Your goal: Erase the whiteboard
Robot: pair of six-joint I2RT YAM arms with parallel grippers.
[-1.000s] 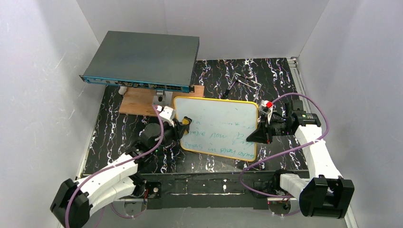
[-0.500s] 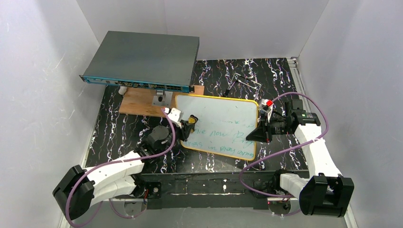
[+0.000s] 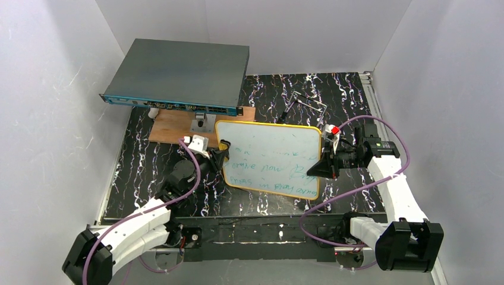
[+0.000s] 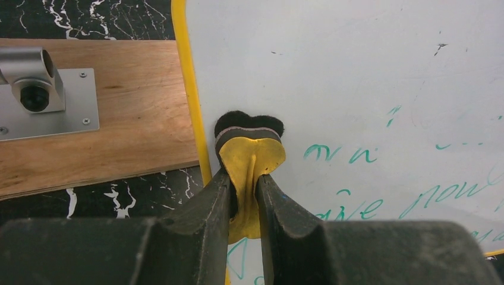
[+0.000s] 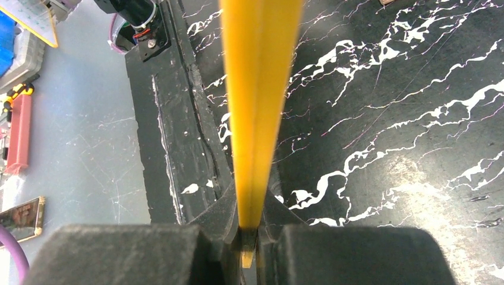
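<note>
left jaws pinch a yellow-black eraser pad [image 4: 249, 145] against the whiteboard [image 3: 273, 155] near its left edge; right jaws clamp its right frame.

Whiteboard [image 3: 273, 157]: small white rectangle, rounded corners, thin yellow frame. Top strip mostly wiped, green handwriting across the middle and lower rows. Mid-table [image 3: 356, 101], slightly skewed, right edge pinched in right gripper [image 3: 324, 168].
</note>
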